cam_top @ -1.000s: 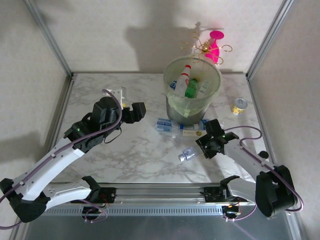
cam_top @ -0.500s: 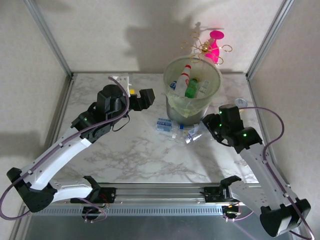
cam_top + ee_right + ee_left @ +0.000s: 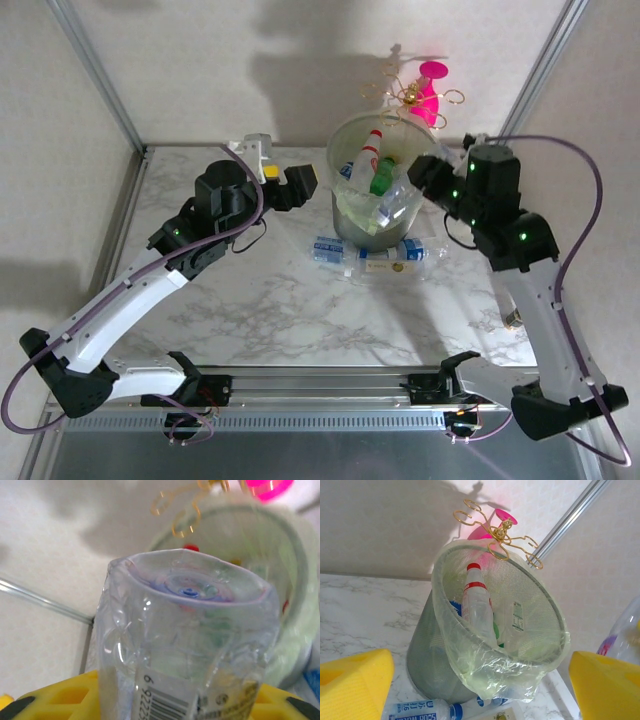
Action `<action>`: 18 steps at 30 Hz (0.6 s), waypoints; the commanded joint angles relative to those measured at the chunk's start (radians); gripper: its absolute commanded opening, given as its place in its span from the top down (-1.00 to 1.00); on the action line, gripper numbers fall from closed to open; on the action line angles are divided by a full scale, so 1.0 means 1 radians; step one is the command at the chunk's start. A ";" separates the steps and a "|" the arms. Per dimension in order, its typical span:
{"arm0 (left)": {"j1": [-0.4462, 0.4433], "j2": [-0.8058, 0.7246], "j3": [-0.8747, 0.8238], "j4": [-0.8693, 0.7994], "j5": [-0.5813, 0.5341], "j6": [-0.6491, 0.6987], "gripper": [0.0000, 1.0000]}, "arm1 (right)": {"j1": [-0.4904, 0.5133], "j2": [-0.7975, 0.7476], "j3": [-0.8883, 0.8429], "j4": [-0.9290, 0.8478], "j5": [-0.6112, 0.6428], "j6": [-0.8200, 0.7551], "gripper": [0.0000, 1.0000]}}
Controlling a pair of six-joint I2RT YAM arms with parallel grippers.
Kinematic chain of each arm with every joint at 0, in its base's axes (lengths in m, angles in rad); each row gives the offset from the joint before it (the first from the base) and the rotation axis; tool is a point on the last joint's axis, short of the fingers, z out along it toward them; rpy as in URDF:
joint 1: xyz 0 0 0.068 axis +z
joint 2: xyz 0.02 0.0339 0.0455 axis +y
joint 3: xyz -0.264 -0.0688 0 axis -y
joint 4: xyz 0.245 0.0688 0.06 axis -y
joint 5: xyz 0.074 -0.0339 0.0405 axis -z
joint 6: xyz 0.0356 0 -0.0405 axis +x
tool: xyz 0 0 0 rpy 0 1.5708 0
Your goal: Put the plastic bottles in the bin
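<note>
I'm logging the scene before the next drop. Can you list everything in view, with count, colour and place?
bin: one, pale green-grey with a yellowish-green liner, middle back of the table
bottles in the bin: at least three, one white with a red cap, one green, one clear, inside the bin
bottles on the table: about three, clear with blue or white labels, lying at the bin's near foot
held bottle: one, clear, in the right claw, close to the bin's rim
ornament: one, pink and gold, behind the bin
table: one, white-grey marble
left claw: one, yellow pads, open, left of the bin
right claw: one, yellow pads, shut on the held bottle
</note>
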 commanded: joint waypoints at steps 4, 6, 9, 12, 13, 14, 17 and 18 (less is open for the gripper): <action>-0.003 -0.051 -0.033 0.042 0.007 0.027 -0.81 | -0.006 0.198 0.237 0.025 0.203 -0.117 0.12; -0.003 -0.067 -0.048 0.041 0.004 0.031 -0.81 | -0.006 0.282 0.324 -0.023 0.257 -0.123 0.12; -0.003 -0.094 -0.068 0.036 -0.003 0.047 -0.82 | -0.008 0.413 0.468 -0.126 0.290 -0.131 0.12; -0.003 -0.120 -0.086 0.029 -0.026 0.063 -0.82 | -0.008 0.522 0.577 -0.248 0.310 -0.119 0.11; -0.002 -0.129 -0.091 0.024 -0.034 0.066 -0.82 | -0.009 0.548 0.594 -0.280 0.311 -0.114 0.11; -0.002 -0.135 -0.095 0.021 -0.040 0.069 -0.82 | -0.008 0.563 0.596 -0.298 0.306 -0.112 0.11; -0.001 -0.155 -0.109 0.011 -0.052 0.076 -0.83 | -0.009 0.589 0.571 -0.327 0.285 -0.117 0.10; -0.002 -0.158 -0.112 0.008 -0.056 0.077 -0.83 | -0.009 0.597 0.561 -0.332 0.272 -0.125 0.09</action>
